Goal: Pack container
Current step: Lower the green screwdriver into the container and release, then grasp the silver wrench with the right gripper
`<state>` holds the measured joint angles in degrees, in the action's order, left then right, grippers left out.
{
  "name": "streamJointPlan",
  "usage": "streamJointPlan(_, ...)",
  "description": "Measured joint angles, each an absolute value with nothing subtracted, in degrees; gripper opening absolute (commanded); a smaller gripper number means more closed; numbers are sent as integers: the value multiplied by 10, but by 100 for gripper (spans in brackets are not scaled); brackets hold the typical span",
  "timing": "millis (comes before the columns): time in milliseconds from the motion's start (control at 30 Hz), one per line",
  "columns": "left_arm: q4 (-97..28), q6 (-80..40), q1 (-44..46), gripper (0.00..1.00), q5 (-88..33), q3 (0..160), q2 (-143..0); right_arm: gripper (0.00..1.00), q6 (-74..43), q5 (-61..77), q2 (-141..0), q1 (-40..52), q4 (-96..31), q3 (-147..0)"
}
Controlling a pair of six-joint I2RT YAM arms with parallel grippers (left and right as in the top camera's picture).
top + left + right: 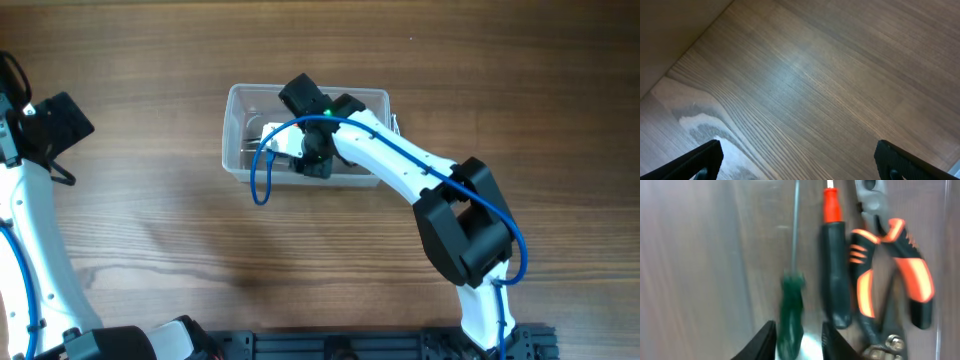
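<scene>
The clear plastic container [232, 130] stands at the back middle of the table. My right gripper [315, 160] reaches down into it. In the right wrist view its fingers [799, 332] sit a little apart around the handle of a green screwdriver [791, 305]. The handle is blurred and lies against the left finger, with a gap to the right finger. A dark-handled screwdriver with a red collar [835, 270] and orange-and-black pliers [890, 265] lie beside it inside the container's wall [943, 240]. My left gripper [62, 122] is open and empty at the far left, over bare wood [800, 155].
A blue cable [262, 180] loops from the right arm over the container's front rim. The table's left edge [685, 45] shows at the upper left of the left wrist view. Another metal tool's bolted joint [890, 345] lies by the pliers.
</scene>
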<state>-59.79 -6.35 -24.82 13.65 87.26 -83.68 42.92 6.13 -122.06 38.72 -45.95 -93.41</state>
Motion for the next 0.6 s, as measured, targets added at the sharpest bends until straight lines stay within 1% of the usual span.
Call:
streamJointPlan(33,-598,-63,-248,100,136,873,-837,40,424,48,-1221,387,-460,-934)
streamJointPlan(167,-598,-63,-248,100,136,873,-837,43,382,-29,-1219,388,-463,-935)
streamJointPlan(233,-598,-63,-248,100,136,873,-837,47,369,-55,-1208,388,-466,-935)
streamJointPlan(300,-598,-63,-248,100,136,873,-837,50,346,-81,-1165,387,-465,-935)
streamJointPlan(333,-598,-63,-248,100,136,873,-837,52,332,-90,-1128,386,-461,-935)
streamJointPlan(400,-598,-63,-248,100,136,873,-837,52,281,-98,-1034,371,-434,-935)
streamJointPlan(433,-598,-63,-248,100,136,873,-837,50,253,-101,-990,359,-427,-937)
streamJointPlan(467,-598,-63,-248,100,136,873,-837,47,213,-103,-941,337,-423,-940)
streamJointPlan(500,-598,-63,-248,100,136,873,-837,45,168,-106,-896,307,-429,-947)
streamJointPlan(567,-598,-63,-248,100,136,873,-837,46,80,-111,-842,240,-467,-959)
streamJointPlan(600,-598,-63,-248,100,136,873,-837,45,26,-114,-831,203,-512,-961)
